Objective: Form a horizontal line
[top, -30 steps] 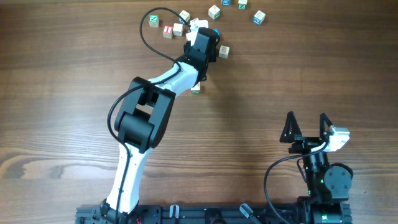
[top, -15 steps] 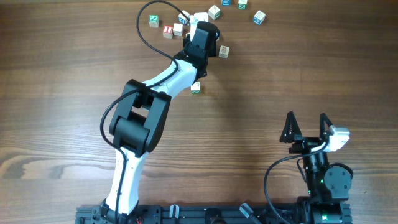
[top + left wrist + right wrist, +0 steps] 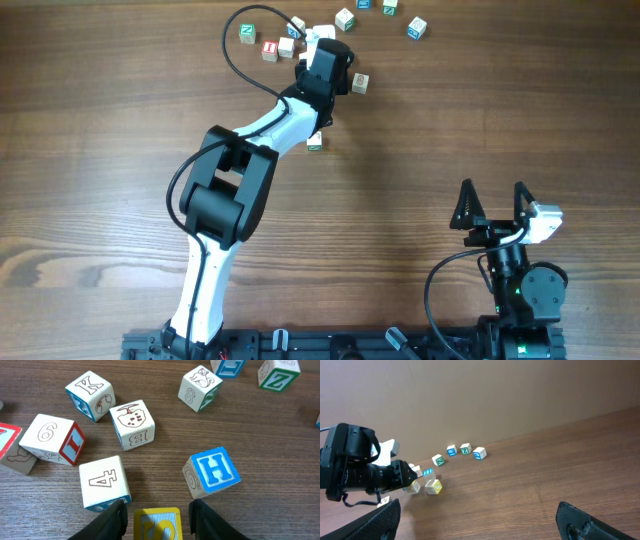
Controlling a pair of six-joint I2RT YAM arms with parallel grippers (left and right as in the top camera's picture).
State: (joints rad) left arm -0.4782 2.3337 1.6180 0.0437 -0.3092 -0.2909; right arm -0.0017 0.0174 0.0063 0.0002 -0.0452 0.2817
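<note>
Yellow cube (image 3: 157, 525) inside left end effector (image 3: 158, 507).

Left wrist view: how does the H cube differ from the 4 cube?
The H cube has a blue-bordered pale top face with a blue letter; the 4 cube has a pale one with a thin outlined numeral. The H reads nearly upright in this view; the 4 lies sideways. Both are cubes resting flat on the table, apart.

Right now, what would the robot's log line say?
left gripper: open around yellow cube | right gripper: open, empty
</note>
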